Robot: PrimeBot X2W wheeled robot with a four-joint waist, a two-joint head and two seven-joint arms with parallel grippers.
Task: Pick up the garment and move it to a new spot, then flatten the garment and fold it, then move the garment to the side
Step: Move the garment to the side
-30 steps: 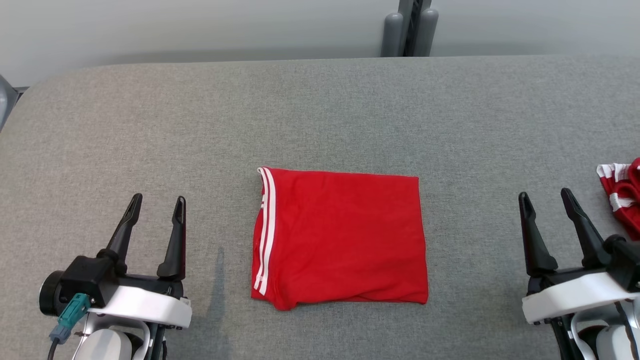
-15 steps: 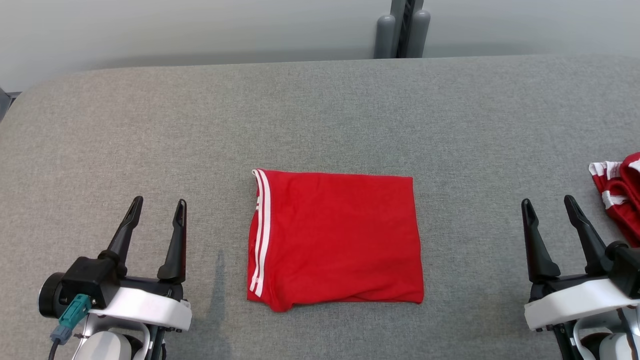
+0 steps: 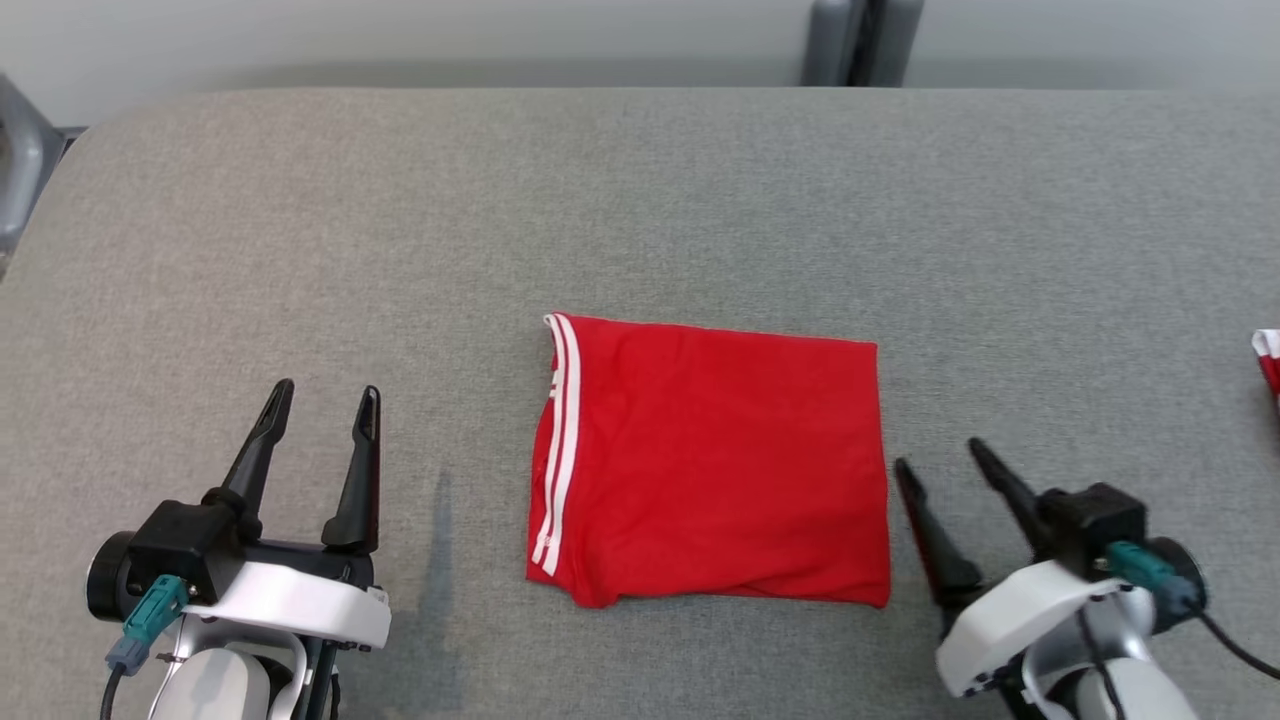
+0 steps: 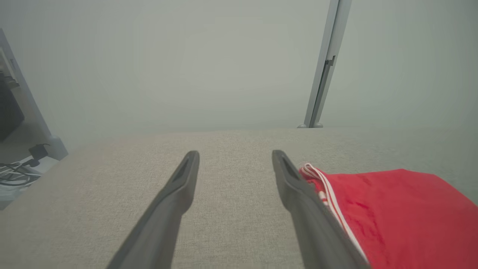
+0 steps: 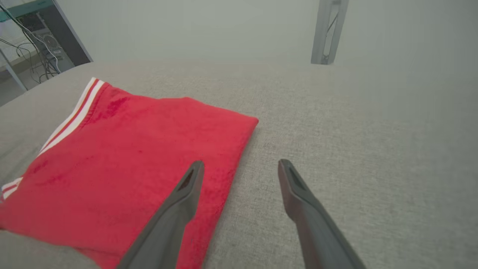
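Head view: one folded red garment (image 3: 712, 462) lies on the grey counter (image 3: 640, 200). Two released hands flank it: left hand (image 3: 327, 390), right hand (image 3: 937, 455).

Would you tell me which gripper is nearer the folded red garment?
The right gripper, fingers beside the right edge of the garment; the left gripper stands well clear.

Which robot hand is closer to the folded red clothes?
Right. The right gripper sits just beside the red garment's right edge, near its lower corner. The left gripper stands farther off, out past its striped left edge.
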